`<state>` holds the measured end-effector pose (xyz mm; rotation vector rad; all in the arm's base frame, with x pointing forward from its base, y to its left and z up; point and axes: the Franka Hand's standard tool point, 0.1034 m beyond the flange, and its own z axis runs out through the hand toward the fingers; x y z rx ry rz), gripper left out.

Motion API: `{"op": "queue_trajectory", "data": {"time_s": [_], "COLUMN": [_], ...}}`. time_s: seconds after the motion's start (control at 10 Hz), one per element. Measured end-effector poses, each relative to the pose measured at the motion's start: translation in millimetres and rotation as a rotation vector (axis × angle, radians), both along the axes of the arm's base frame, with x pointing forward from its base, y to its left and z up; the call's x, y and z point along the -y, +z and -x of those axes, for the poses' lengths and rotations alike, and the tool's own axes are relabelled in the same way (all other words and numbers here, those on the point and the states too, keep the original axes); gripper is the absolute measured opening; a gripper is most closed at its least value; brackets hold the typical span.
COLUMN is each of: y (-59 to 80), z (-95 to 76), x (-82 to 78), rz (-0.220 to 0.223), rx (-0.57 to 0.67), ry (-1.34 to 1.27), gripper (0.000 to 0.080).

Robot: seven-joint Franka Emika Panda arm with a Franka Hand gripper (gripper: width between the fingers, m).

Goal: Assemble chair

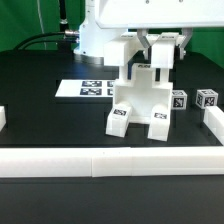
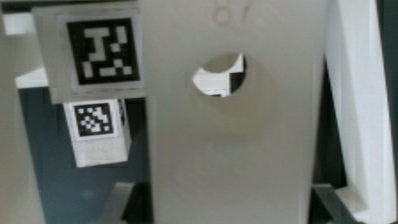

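Hanging straight below the tool (image 1: 161, 48), the panel (image 1: 150, 82) is clamped in its grip, long axis horizontal, chair legs (image 1: 121, 121) lower still on the tabletop (image 1: 40, 110).

One wide view off the arm, one tight view from the wrist.
The exterior view sits slightly above the black surface (image 1: 40, 115), looking over the low white rail (image 1: 100, 162) toward the arm's base (image 1: 95, 35) at the back, with the whole chair (image 1: 140, 100) in frame. The wrist view looks along the end effector (image 1: 160, 52), so near that one tagged panel (image 2: 231, 140) of the chair fills it; both views share that panel.
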<state>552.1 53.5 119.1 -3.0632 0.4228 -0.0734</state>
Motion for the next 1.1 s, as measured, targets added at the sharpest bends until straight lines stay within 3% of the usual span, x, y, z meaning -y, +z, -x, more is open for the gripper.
{"op": "queue_trajectory", "data": {"time_s": [0.2,0.7,1.1], "y": [-4.4,-8.0,-32.7], "z": [3.0,3.6,5.3], "x": [-5.2,-3.2,0.0], "rz": [0.018,0.015,0.033], "rx": [-0.001,-0.005,-0.026], "ry": [0.058,0.06,0.071], "gripper": [0.0284,0.0284,0.0284]}}
